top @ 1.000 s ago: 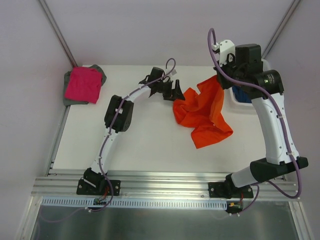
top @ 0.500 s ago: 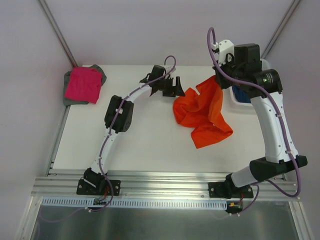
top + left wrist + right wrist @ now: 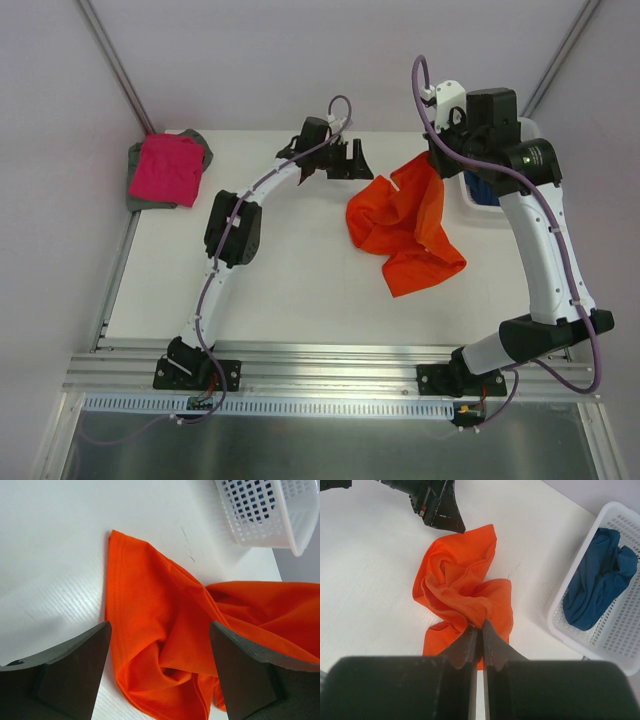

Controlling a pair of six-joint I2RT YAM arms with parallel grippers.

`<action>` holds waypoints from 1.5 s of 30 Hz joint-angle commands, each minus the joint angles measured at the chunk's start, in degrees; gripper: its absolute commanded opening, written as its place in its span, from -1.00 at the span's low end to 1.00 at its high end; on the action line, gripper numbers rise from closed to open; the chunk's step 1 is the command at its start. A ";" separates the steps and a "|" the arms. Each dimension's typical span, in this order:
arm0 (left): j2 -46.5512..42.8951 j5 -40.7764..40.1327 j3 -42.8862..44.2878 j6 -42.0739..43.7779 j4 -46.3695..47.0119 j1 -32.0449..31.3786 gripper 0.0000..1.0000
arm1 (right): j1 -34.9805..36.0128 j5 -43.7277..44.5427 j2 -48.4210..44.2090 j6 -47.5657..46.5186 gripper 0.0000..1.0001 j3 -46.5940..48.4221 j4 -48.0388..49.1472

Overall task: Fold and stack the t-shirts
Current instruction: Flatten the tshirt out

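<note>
The right fingers (image 3: 466,645) pinch tight on a bunched fold of the orange t-shirt (image 3: 405,225) and hold that end up. The rest of it trails down onto the tabletop (image 3: 290,280). The left fingers (image 3: 65,675) stand wide apart with nothing in them. They now sit farther back from the shirt's edge than a moment ago, toward the far side of the tabletop. So the shirt is not spread flat yet - the left arm seems to be lining up for a fresh grab. The pink t-shirt (image 3: 165,168) lies folded on the grey t-shirt (image 3: 135,192) at the far left corner. The dark blue t-shirt (image 3: 600,580) sits in the white basket (image 3: 615,635) - not yet folded.
</note>
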 commanded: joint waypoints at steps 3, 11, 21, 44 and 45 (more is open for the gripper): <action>-4.00 3.05 -2.05 -1.79 0.37 -2.00 0.60 | -0.28 -0.77 -1.43 0.82 -0.99 -0.82 2.17; -3.47 4.98 -5.30 -1.97 0.46 -3.76 0.59 | -0.81 -0.95 -1.34 1.35 -0.99 -1.35 3.05; -6.36 9.20 -19.95 -10.40 0.64 -3.23 0.62 | -1.69 -1.65 -1.34 1.96 -0.99 -1.79 2.26; -28.18 -0.47 -32.91 1.90 -4.37 1.16 0.62 | -2.48 -6.31 0.33 4.69 -0.99 -3.81 5.33; -26.25 0.40 -30.72 2.07 -4.46 1.77 0.59 | -2.48 -6.31 0.33 4.77 -0.99 -3.81 5.33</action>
